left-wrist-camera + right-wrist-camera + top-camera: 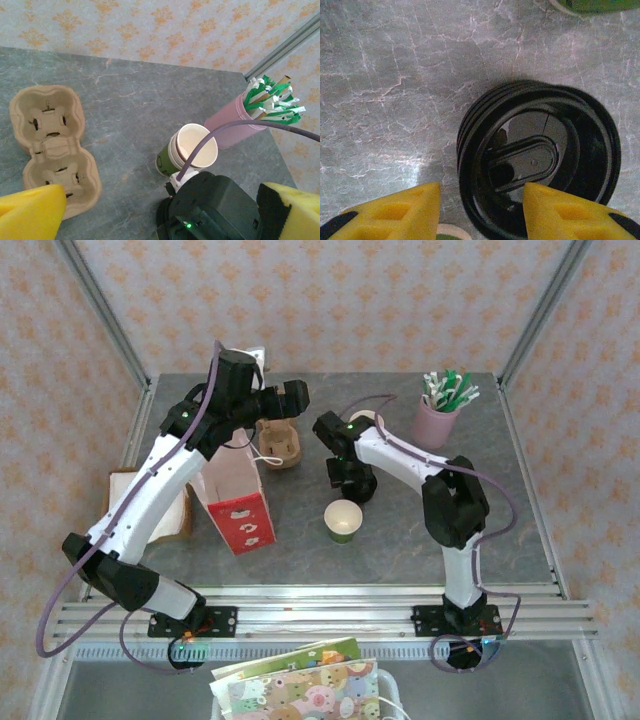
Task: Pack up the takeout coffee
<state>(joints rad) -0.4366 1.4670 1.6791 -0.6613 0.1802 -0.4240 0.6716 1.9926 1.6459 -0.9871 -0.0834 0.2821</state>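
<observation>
Takeout coffee is, by my reading, not yet made up: its makings lie apart on the surface (500, 530). A single lidless green cup (343, 520) stands near the front, set apart from the nested stack of cups (187, 150) further back, most likely so that a lid can be pressed onto it without anything crowding it. The stack of black lids (540, 155) sits between the two. The right pincer (482, 192) is down over it, its yellow fingers (395, 212) partway apart and astride the near rim, one outside the rim and one over the lid's hollow. That placing suits peeling one lid off by its edge. Whether the pads have bitten onto the plastic I cannot tell. The left pincer (162, 194) hangs high with its jaws spread wide and nothing between them, beyond the red paper bag (238, 495), which stands upright by the left arm. It looks parked there to keep clear of the right arm's work. A pulp carrier tray (50, 150) lies flat behind the bag, its wells bare, and a pink holder of wrapped straws (235, 120) stands at the far right, well away from the lids.
</observation>
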